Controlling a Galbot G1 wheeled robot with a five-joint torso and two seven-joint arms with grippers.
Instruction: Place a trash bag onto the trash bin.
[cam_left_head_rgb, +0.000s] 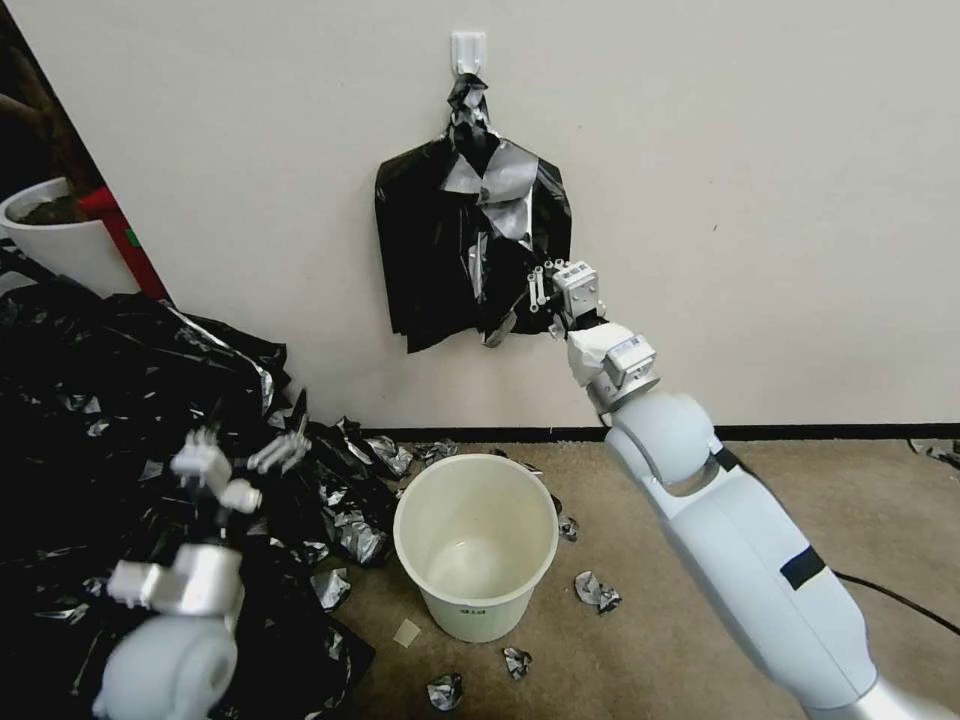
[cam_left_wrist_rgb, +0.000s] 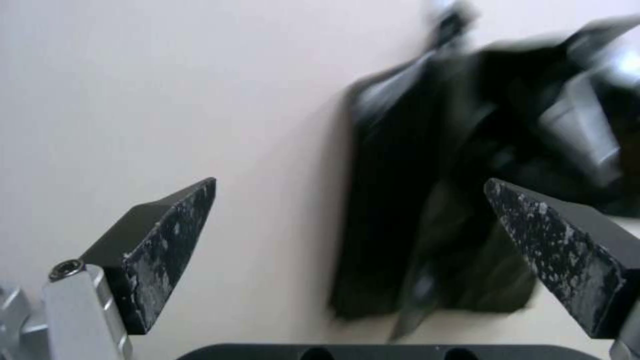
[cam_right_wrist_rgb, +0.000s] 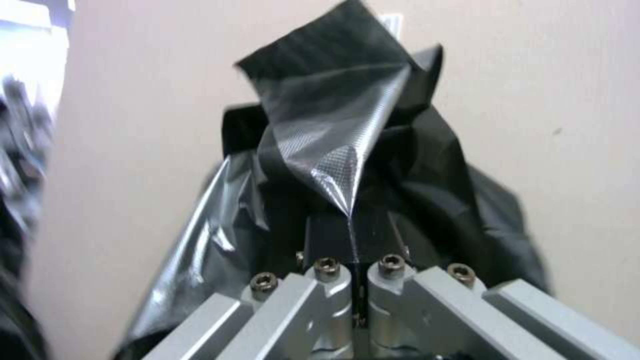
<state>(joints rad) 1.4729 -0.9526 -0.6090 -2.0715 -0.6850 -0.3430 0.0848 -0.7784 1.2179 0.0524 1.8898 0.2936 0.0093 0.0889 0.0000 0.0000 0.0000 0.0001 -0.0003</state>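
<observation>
The trash bag (cam_right_wrist_rgb: 327, 150), a thin glossy black film with a grey sheen, is pinched at a fold by my right gripper (cam_right_wrist_rgb: 350, 225), which is shut on it. In the head view the right gripper (cam_left_head_rgb: 530, 300) is raised to the lower right corner of the bundle of black bags (cam_left_head_rgb: 440, 260) hanging on the wall. The cream-white trash bin (cam_left_head_rgb: 470, 610) stands upright and empty on the carpet below. My left gripper (cam_left_head_rgb: 245, 445) hangs open, low on the left over black sheeting. The left gripper (cam_left_wrist_rgb: 350, 185) has nothing between its fingers and faces the bundle (cam_left_wrist_rgb: 413, 200).
A white hook (cam_left_head_rgb: 468, 48) holds the bundle's knotted top. A large heap of black plastic sheeting (cam_left_head_rgb: 100, 400) covers the floor at left, beside a white planter pot (cam_left_head_rgb: 60, 240). Crumpled film scraps (cam_left_head_rgb: 595, 590) lie around the bin.
</observation>
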